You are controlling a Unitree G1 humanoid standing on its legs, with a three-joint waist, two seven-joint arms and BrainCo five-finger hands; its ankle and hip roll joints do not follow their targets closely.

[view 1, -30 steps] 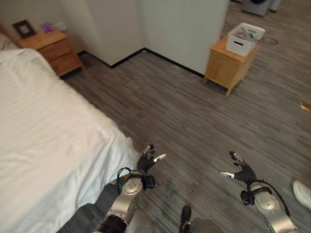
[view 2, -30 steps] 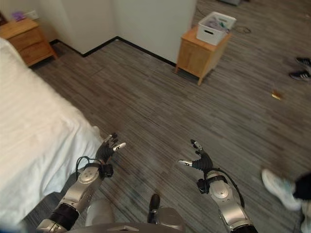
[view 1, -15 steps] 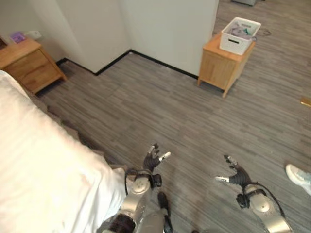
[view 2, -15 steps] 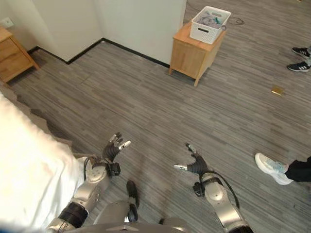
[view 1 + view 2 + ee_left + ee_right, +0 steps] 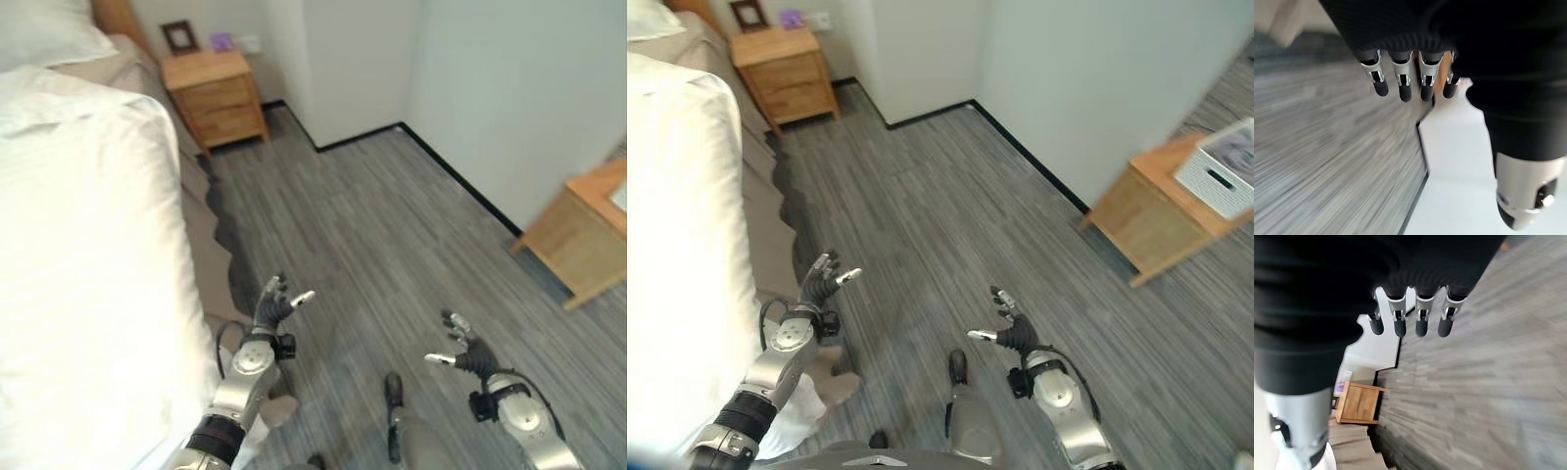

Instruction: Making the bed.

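Bed (image 5: 78, 245) ran along the robot's left side, covered by a white duvet (image 5: 69, 294) whose edge hung over the tan side of the mattress base (image 5: 201, 245). A white pillow (image 5: 44, 34) lay at the head end. Beyond it a wooden nightstand (image 5: 216, 93) stood against the wall, with a small dark picture frame (image 5: 179, 36) on top.

The left hand (image 5: 274, 305) was raised above the grey plank floor (image 5: 392, 235), just beside the bed's edge but apart from the duvet, its fingers (image 5: 1403, 81) spread straight and holding nothing. The right hand (image 5: 458, 351) was held over the floor well away from the bed, fingers (image 5: 1420, 316) likewise extended and relaxed, thumb out, empty.

A second wooden cabinet (image 5: 1161, 211) stood against the wall on the robot's right, carrying a white slotted basket (image 5: 1225, 166). A white wall corner (image 5: 411, 59) with black skirting jutted into the room between the two pieces of furniture.
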